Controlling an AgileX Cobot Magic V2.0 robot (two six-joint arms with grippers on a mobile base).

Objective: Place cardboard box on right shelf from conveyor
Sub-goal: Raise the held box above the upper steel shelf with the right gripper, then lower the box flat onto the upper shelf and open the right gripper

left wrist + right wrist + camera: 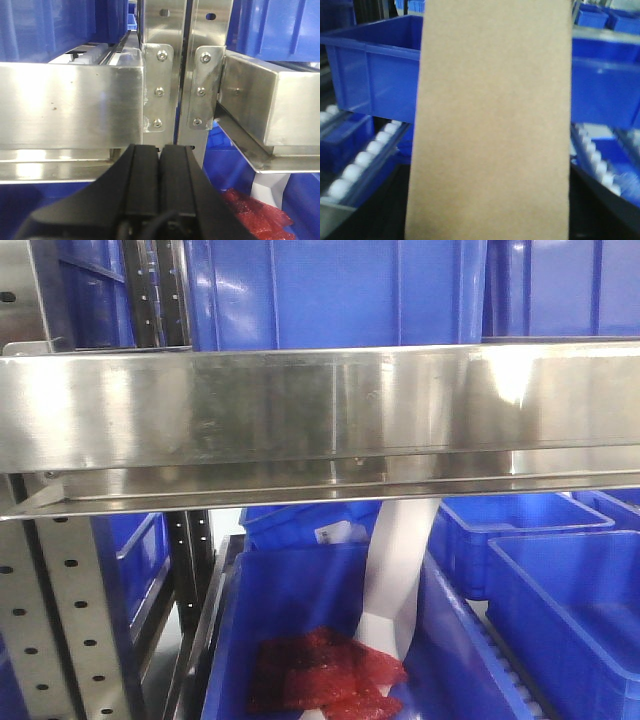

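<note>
- The cardboard box (490,125) fills your right wrist view. It is plain tan, smooth, tall and narrow, and stands upright close to the lens, in front of blue plastic bins (375,70) and white rollers (355,170).
- Dark blurred shapes flank its lower edges, so you cannot tell whether the right gripper is clamped on it.
- Your left gripper (160,150) has its matte black fingers pressed together, empty, and faces bolted steel brackets (159,90).
- In the front view, the right shelf (320,410) shows a broad, shiny stainless lip. A perforated grey upright (50,620) stands lower left.

No text is legible; the white label (336,532) on a blue bin (268,524) is unreadable.
</note>
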